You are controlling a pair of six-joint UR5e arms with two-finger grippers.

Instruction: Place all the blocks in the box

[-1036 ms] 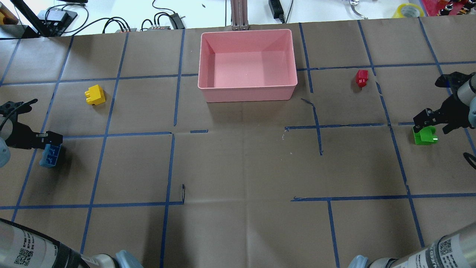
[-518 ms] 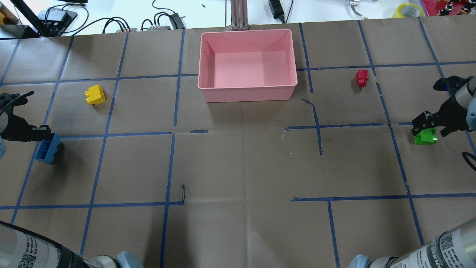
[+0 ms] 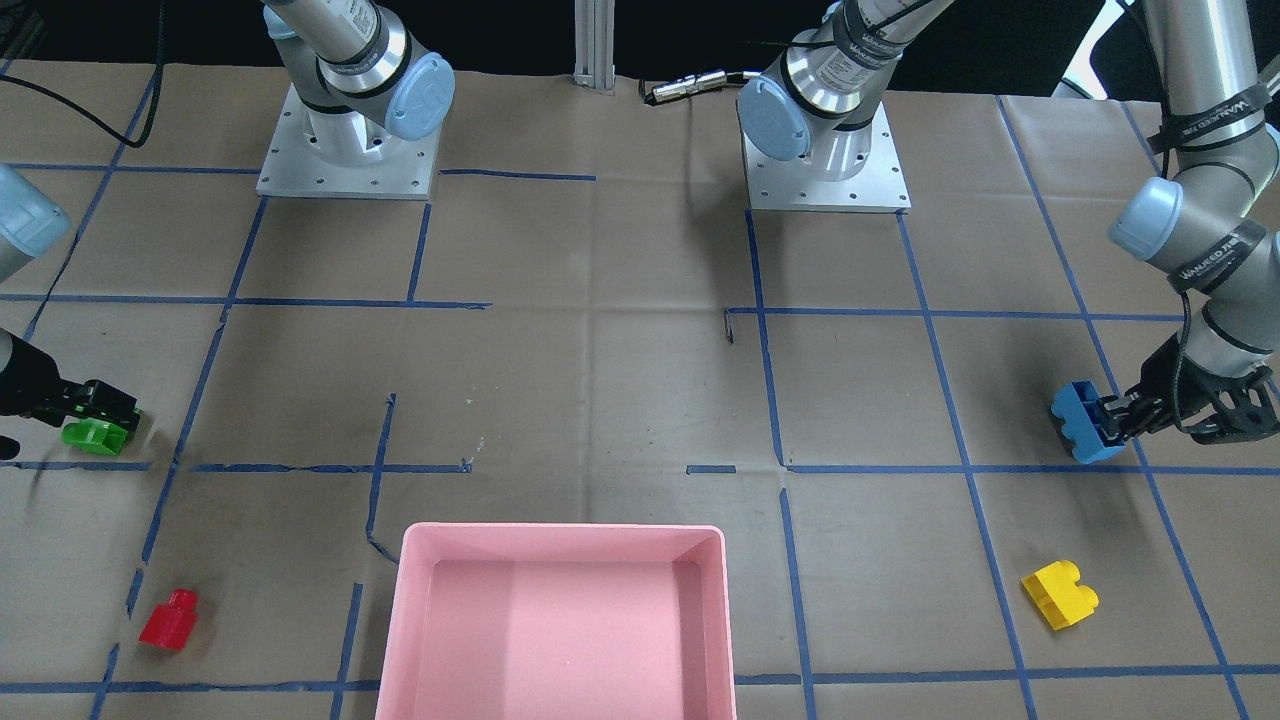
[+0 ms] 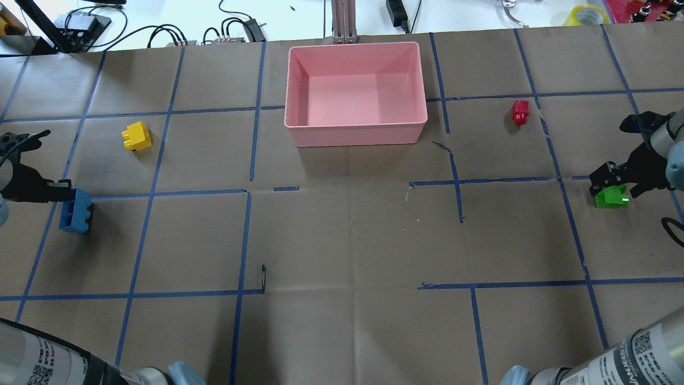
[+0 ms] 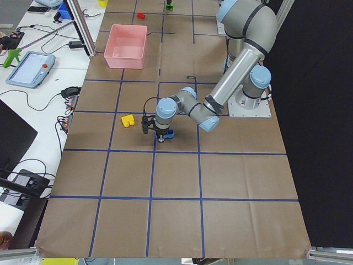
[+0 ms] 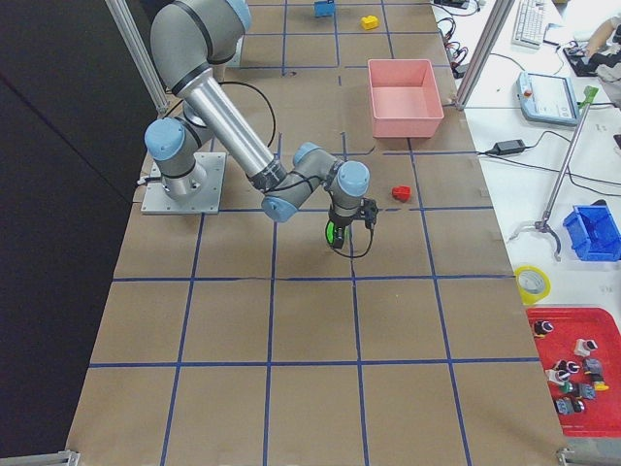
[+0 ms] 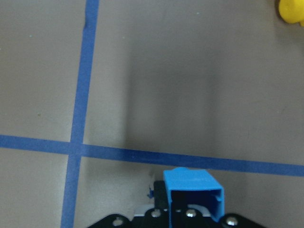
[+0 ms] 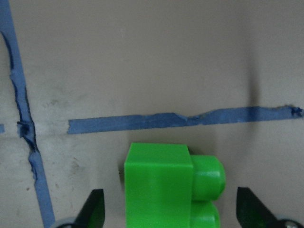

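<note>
The pink box (image 4: 355, 127) sits at the far middle of the table (image 4: 347, 240), and only its bare floor shows inside. All four blocks are out on the brown paper, well apart from it.

Over on the left edge, the left gripper (image 3: 1112, 418) is clamped on the blue block (image 3: 1078, 424). The block juts out past the fingertips toward the middle of the table. From the front camera its studs face away from the gripper and its long axis runs roughly toward and away from the robot, a little tilted. Whether it is raised off the paper or touching it, I cannot tell. The yellow block (image 4: 136, 137) lies near it, on the box's side, with no gripper touching it.

On the right edge, the right gripper (image 4: 606, 182) is spread wide around the green block (image 8: 166, 187). The wrist camera shows the fingers (image 8: 94, 209) standing off on either side, with paper visible in both gaps. The green block rests on the table on its side. Its two studs point toward one finger, and its long axis runs back into the gripper's opening. A strip of blue tape (image 8: 180, 119) crosses just ahead of it.

The red block (image 4: 520, 112) lies alone between the green one and the box, beside a taped line.
</note>
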